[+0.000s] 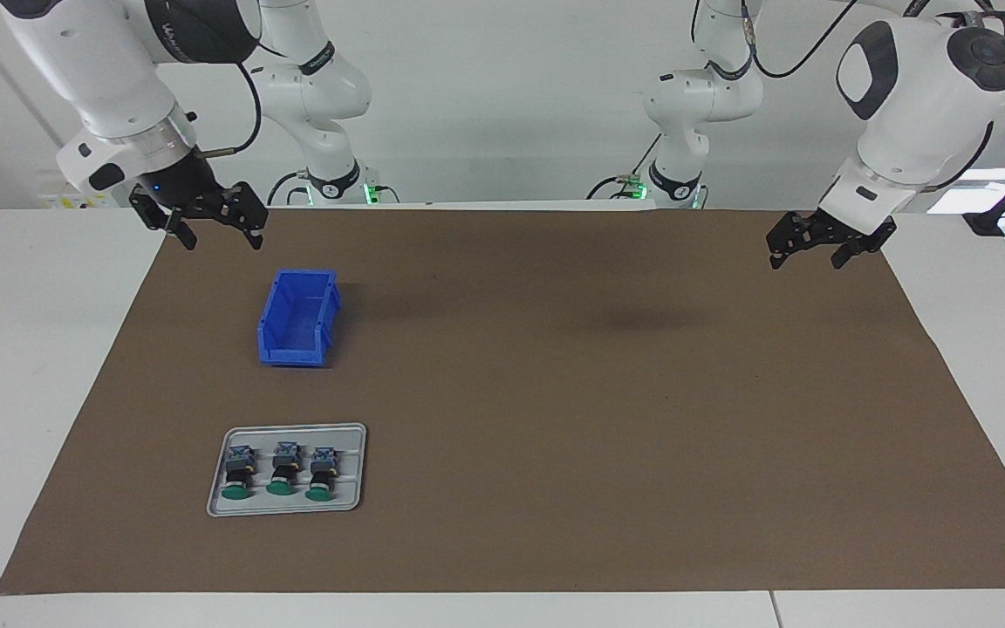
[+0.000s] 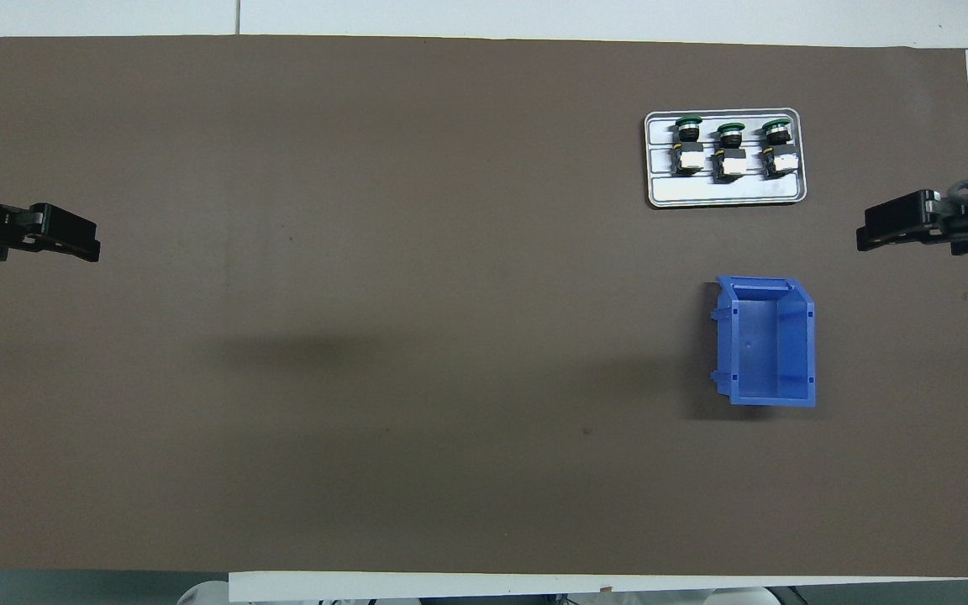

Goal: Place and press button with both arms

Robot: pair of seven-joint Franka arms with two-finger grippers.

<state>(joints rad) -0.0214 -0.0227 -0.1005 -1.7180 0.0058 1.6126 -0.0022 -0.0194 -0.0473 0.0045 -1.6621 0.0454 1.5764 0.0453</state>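
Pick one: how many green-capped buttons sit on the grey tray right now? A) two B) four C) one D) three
D: three buttons lie side by side on the grey tray, green caps pointing away from the robots; the overhead view shows the same three in a row. The blue bin holds none.
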